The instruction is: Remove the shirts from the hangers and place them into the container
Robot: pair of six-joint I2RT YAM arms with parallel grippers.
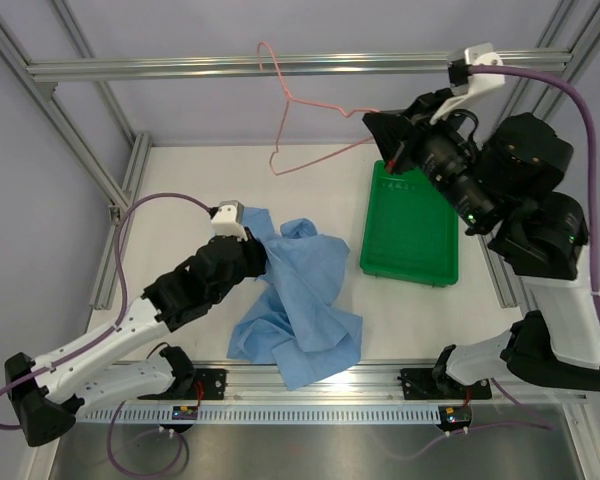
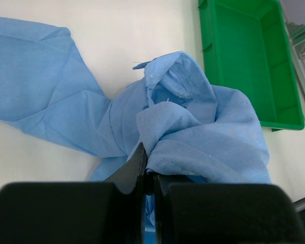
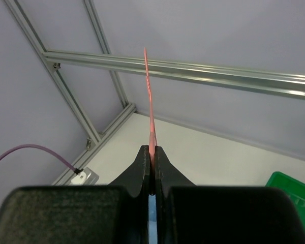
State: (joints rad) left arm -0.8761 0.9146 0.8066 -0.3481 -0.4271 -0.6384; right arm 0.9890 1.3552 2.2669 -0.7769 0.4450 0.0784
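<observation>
Nearest us, the shirt (image 1: 305, 300) lies crumpled on the table (image 1: 190, 170) in 1 loose heap, spreading from the near edge toward the middle and wholly off the hanger. Our left gripper (image 2: 145, 163) sits at its left side, jaws pressed together on a fold of the blue cloth. The tray (image 1: 410, 230) lies just beside the shirt on the right, empty, its long axis running near to far. So the cloth has to travel rightward from the left jaws, and of the 2 arms the left is nearer. We judge the lift must go high, since the trailing cloth could snag the rim. Farthest off, the right gripper (image 3: 151, 152) hangs above the tray's far end, jaws pinching the bare hanger (image 3: 148, 94), which juts up and leftward
</observation>
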